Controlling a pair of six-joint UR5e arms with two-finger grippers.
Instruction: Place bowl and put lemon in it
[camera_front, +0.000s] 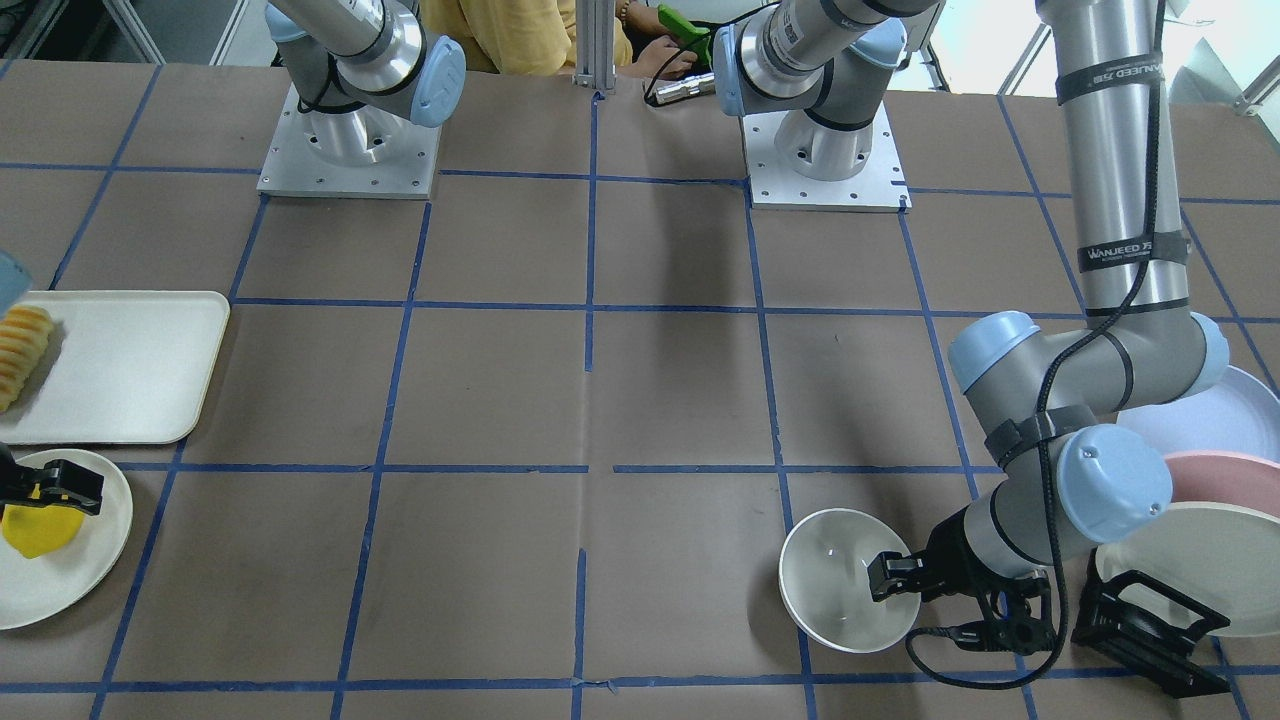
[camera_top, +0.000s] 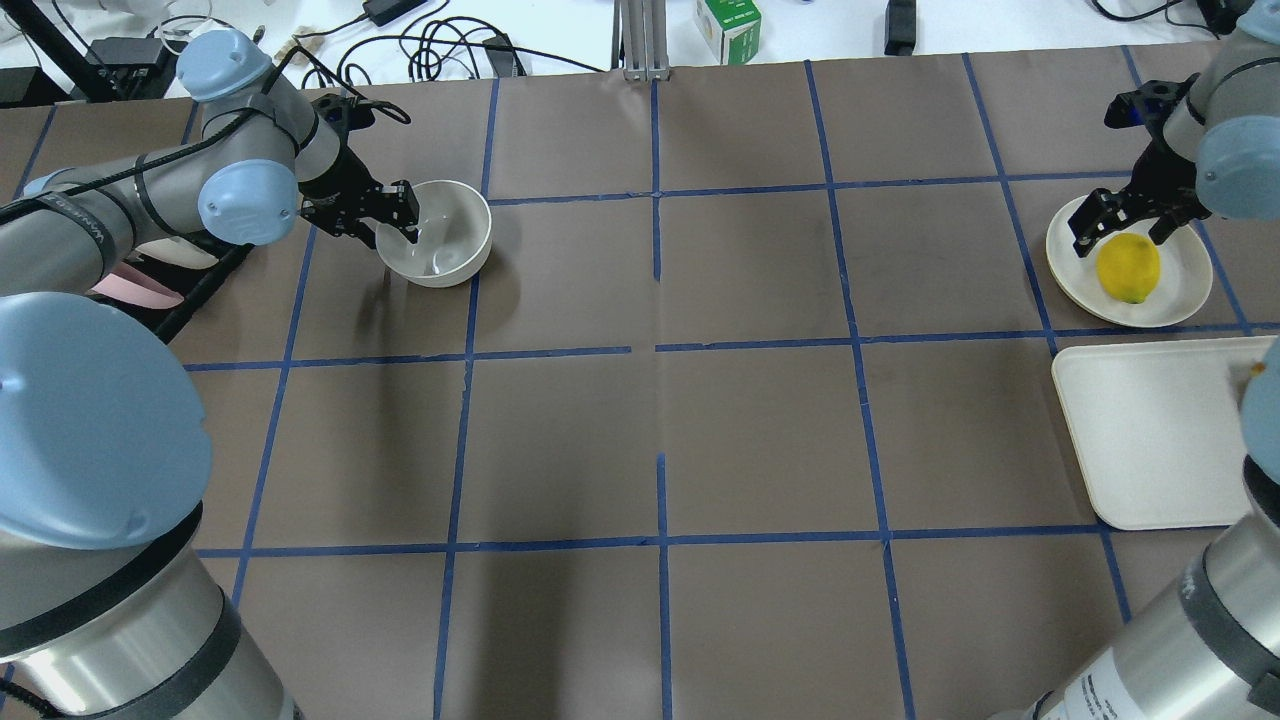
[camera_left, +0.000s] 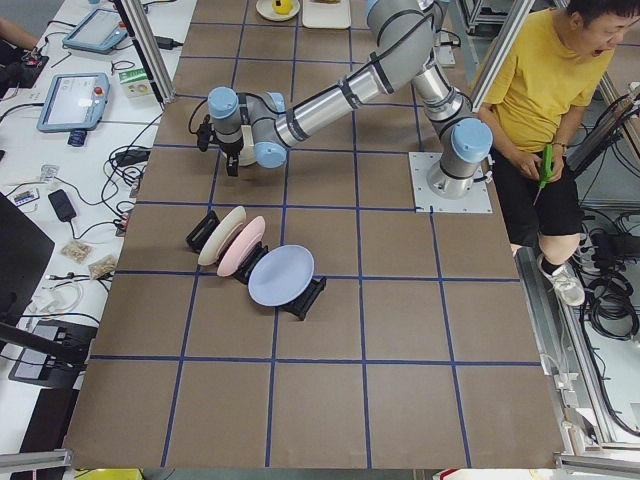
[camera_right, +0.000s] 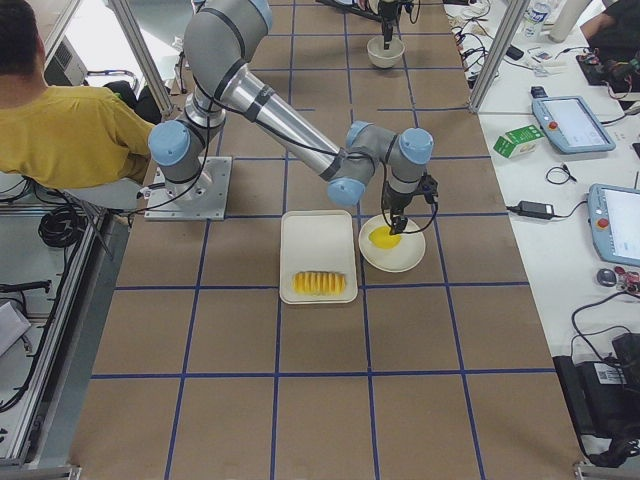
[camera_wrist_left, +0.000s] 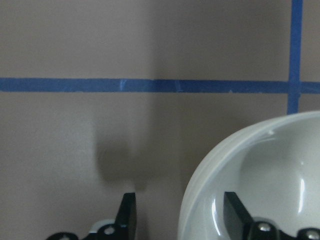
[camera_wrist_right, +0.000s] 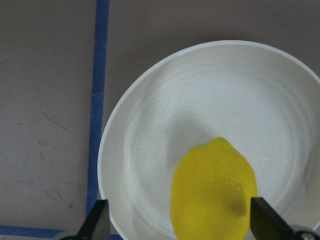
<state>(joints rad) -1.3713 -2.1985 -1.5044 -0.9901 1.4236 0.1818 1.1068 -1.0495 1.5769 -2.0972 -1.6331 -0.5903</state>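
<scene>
The off-white bowl (camera_top: 445, 240) stands upright on the table left of centre in the overhead view; it also shows in the front view (camera_front: 835, 585). My left gripper (camera_top: 398, 215) is open and straddles the bowl's near rim. In the left wrist view, one finger is outside the bowl (camera_wrist_left: 265, 165) and one inside. The yellow lemon (camera_top: 1128, 268) lies on a flat off-white plate (camera_top: 1185, 290) at the far right. My right gripper (camera_top: 1120, 222) is open just above the lemon. In the right wrist view, its fingers stand either side of the lemon (camera_wrist_right: 215, 192).
A white tray (camera_top: 1150, 440) lies beside the plate, with ridged pale-orange sliced food (camera_front: 22, 350) on it. A black dish rack (camera_front: 1150, 610) with blue, pink and off-white plates stands beside the bowl. A person in a yellow shirt (camera_left: 545, 70) sits behind the robot bases.
</scene>
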